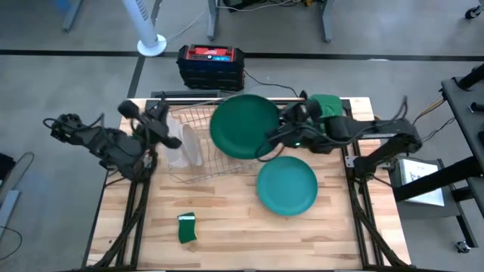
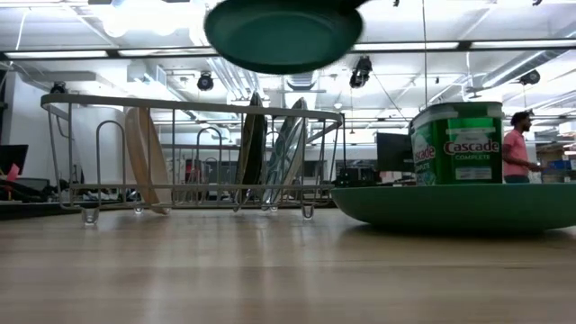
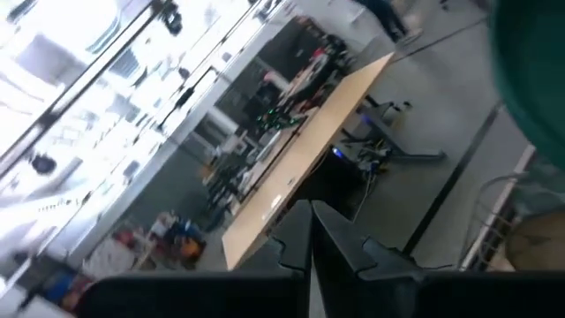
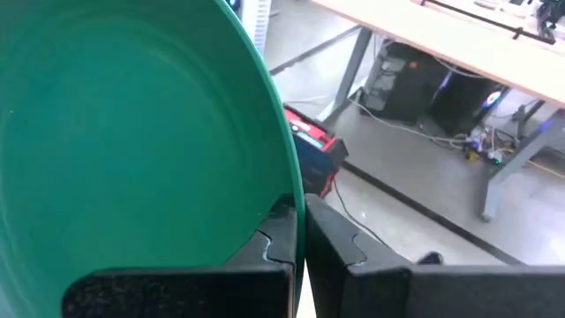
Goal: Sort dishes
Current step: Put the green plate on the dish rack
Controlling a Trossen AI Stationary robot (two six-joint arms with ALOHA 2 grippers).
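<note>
My right gripper (image 4: 303, 234) is shut on a dark green plate (image 1: 243, 126), which hangs high over the wire dish rack (image 1: 198, 143); the low view shows that plate (image 2: 283, 31) from below. A teal plate (image 1: 287, 185) lies flat on the table on the near right. In the rack a whitish plate (image 2: 144, 157), a dark plate (image 2: 252, 153) and a glassy plate (image 2: 286, 153) stand on edge between the wires. My left gripper (image 3: 311, 225) is shut on nothing, raised beside the rack's left end (image 1: 151, 117). My right gripper pinches the dark green plate's rim (image 4: 287, 199) between its two fingers, one on each face. The fingers come from the table's right side, slanting a little down. The plate is lifted clear above the rack, roughly level, its hollow side up.
A green Cascade canister (image 2: 457, 144) stands at the table's far right, behind the teal plate. A small green sponge (image 1: 187, 227) lies near the front edge. A black and red box (image 1: 210, 66) sits on the floor beyond the table. A person (image 2: 517, 144) stands far off.
</note>
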